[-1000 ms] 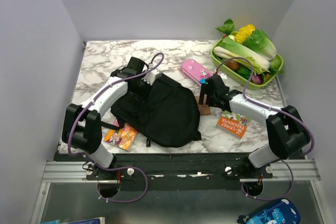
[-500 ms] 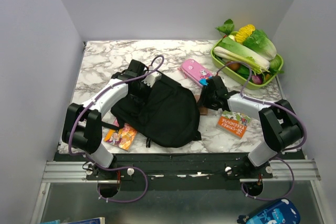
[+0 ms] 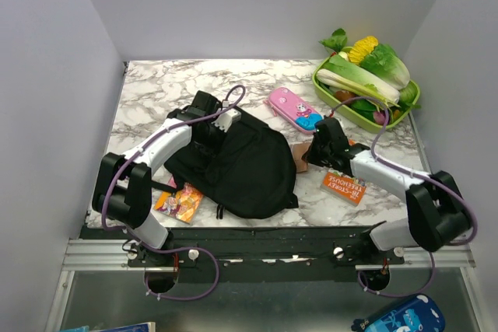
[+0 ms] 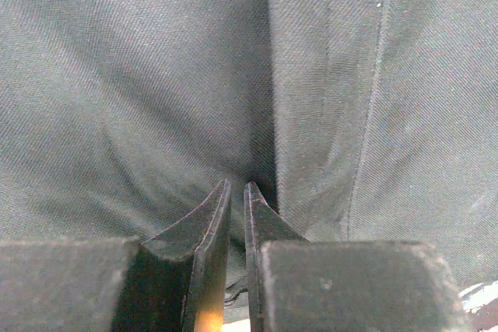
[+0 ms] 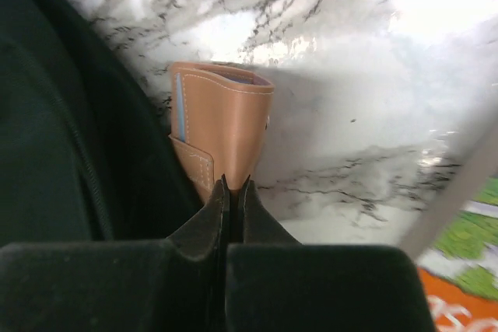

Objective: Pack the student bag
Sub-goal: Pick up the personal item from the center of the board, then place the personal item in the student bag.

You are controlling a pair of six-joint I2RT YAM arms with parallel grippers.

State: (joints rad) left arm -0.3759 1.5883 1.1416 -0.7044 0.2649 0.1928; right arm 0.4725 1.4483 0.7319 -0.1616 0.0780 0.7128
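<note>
Lying on the marble counter (image 3: 156, 91) in the top view, the black soft fabric student bag (image 3: 241, 165) sits between both arms. Left wrist view: the left fingers (image 4: 198, 231), barely apart, are empty beside a fold of the bag. Right wrist view: the right fingers (image 5: 204, 219), pressed together, meet the near edge of a tan leather wallet (image 5: 222, 126) beside the bag.

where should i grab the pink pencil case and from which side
Take the pink pencil case across its narrow width, near the middle, coming straight down from above. It lies flat and slanted on the table with bare marble along both long sides, so turn the jaws crosswise to its length. The right gripper looks the nearer one.
</note>
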